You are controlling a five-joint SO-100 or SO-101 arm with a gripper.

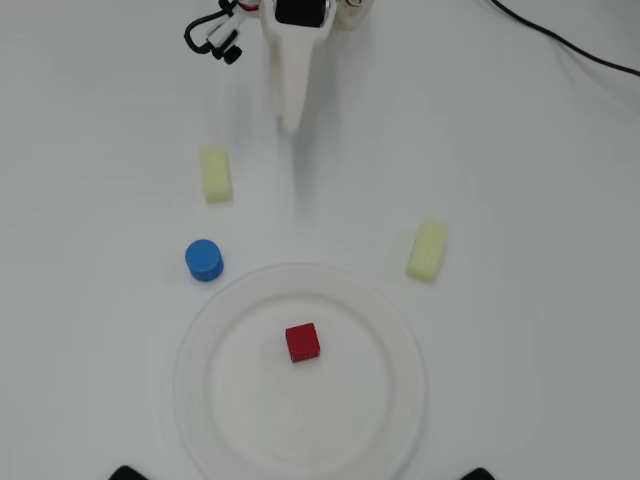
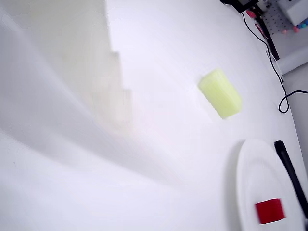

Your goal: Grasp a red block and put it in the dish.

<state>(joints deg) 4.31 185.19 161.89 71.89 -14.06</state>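
The red block (image 1: 302, 342) lies inside the dish (image 1: 200, 400), a little above its middle, with nothing touching it. My gripper (image 1: 290, 122) is at the top of the overhead view, far from the dish and blurred by motion. It tapers to a single narrow white tip with no gap showing and nothing in it. The wrist view has the red block (image 2: 269, 211) on the dish (image 2: 245, 178) at the lower right, and a blurred white finger (image 2: 67, 62) fills the left side.
Two pale yellow oblong blocks (image 1: 216, 174) (image 1: 427, 250) and a blue cylinder (image 1: 204, 260) lie on the white table around the dish's upper side. A black cable (image 1: 560, 40) crosses the top right corner. Black stand feet (image 1: 125, 472) (image 1: 478, 472) sit at the bottom edge.
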